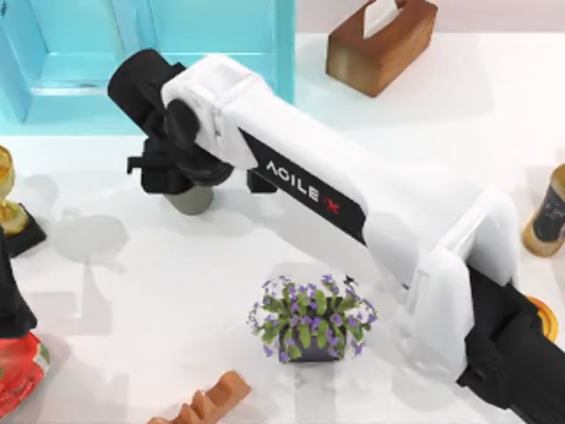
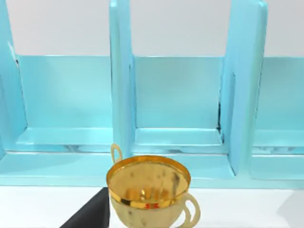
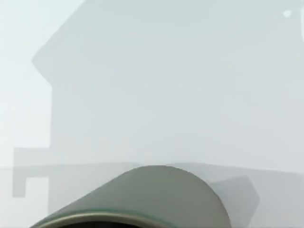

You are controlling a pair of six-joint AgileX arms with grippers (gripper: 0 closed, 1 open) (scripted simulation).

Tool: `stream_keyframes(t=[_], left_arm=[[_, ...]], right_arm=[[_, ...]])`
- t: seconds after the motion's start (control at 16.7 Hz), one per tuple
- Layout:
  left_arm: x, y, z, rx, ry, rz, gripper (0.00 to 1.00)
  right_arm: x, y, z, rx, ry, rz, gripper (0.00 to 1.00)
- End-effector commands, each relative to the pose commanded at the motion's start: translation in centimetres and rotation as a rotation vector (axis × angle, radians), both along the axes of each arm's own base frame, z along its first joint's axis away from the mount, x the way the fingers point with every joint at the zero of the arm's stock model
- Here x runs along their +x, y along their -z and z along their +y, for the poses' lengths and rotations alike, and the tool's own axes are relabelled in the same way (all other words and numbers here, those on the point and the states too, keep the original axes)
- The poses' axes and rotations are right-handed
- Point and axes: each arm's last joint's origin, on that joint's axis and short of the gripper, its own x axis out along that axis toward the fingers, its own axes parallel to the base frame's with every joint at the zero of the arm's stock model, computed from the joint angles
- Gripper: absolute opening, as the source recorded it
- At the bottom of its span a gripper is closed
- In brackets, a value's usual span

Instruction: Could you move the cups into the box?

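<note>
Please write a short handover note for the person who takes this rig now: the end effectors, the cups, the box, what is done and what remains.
Right end effector: over the olive-grey cup, which is near the cyan box, just in front of it; grip not visible.
Left arm: parked at the table's left edge, by a gold trophy cup.
Done: no cup seen in the box.
Left: box this cup, then the other.

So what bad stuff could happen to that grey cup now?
The right gripper sits over the olive-grey cup, just short of the cyan crate. If the grip is loose, the cup could slip on lifting. Carried too low, it might knock the crate's front wall. The swinging arm might also brush the brown tissue box.
</note>
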Motion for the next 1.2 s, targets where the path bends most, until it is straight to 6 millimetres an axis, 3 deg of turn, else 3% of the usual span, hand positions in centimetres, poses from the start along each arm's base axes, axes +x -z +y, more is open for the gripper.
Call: stream_keyframes(t=[0.48, 0.96, 1.2], left_arm=[[0.0, 0.0, 0.0, 0.0, 0.0, 0.0, 1.0], [0.0, 0.0, 0.0, 0.0, 0.0, 0.0, 1.0], [0.0, 0.0, 0.0, 0.0, 0.0, 0.0, 1.0]], right_arm=[[0.0, 0.0, 0.0, 0.0, 0.0, 0.0, 0.02], [0.0, 0.0, 0.0, 0.0, 0.0, 0.0, 0.0], [0.1, -1.1, -0.3, 0.008, -0.001, -0.01, 0.0]])
